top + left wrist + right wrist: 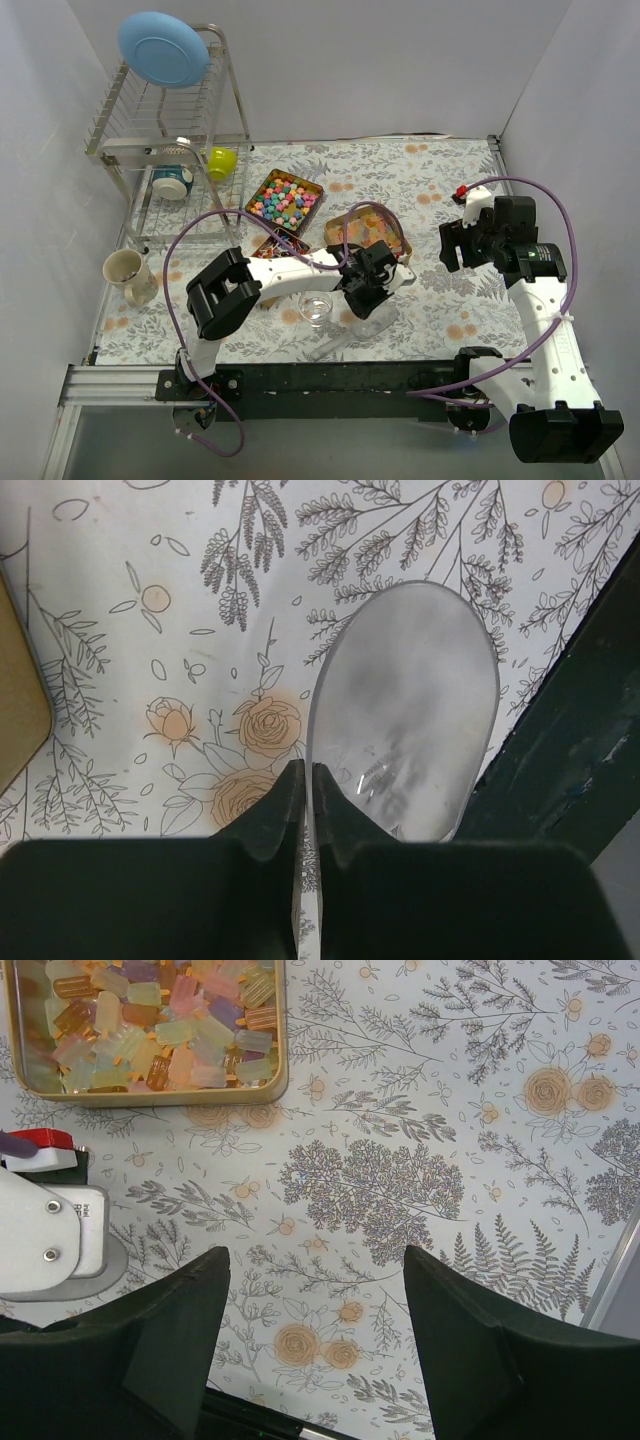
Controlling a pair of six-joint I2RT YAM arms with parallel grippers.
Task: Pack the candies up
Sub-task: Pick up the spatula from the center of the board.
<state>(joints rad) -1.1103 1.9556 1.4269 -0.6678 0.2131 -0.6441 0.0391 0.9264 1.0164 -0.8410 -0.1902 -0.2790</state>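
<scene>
My left gripper (371, 292) is shut on the bowl's rim of a clear plastic scoop (372, 320), low over the tablecloth near the front rail. In the left wrist view the gripper (307, 776) pinches the rim and the scoop's bowl (410, 710) looks empty. Multicoloured candies fill a tin (285, 196) at the back. Orange-yellow gummies fill a tin (367, 232) just behind my left gripper, which also shows in the right wrist view (150, 1030). A third tin (277, 240) is mostly hidden by the left arm. My right gripper (455, 246) (315, 1260) is open and empty, right of the gummies.
A small clear glass jar (315, 308) stands left of the scoop. A dish rack (170, 130) with a blue plate (163, 48), a yellow cup (222, 160) and a bowl (172, 182) fills the back left. A mug (124, 270) stands at the left edge. A black rail (330, 378) runs along the front.
</scene>
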